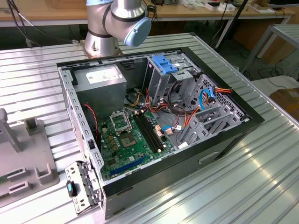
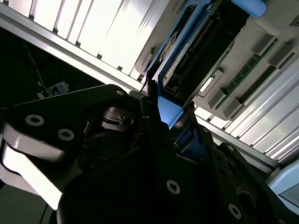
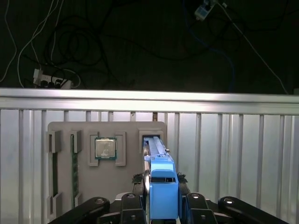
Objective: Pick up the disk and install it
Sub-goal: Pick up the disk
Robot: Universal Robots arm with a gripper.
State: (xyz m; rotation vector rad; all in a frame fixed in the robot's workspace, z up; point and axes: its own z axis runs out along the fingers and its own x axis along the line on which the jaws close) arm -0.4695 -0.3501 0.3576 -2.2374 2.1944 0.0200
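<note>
1. Black jaws are clamped on the disk, one pressed against each side of its bright blue carrier, as both wrist views show.
2. Held that way, the disk stands on edge at a slot in a grey fixture tray. I cannot tell whether its far edge sits in the slot or has come clear of it.
3. On that tray a square processor chip lies in its own pocket just beside the disk's slot. A green memory stick lies in a narrow groove on the chip's other side.
4. In the second wrist view the disk shows its dark body and connector edge inside the blue frame.
5. Under the tray runs the ribbed metal bench; beyond its edge dark cables trail over the floor.
6. From the exterior view, the tray sits at the exterior view's left, close beside the open computer case.
7. Inside the case are a green motherboard, a grey power supply and a metal drive cage with a blue latch nearby.
8. Behind the case the arm rises from its base.
</note>
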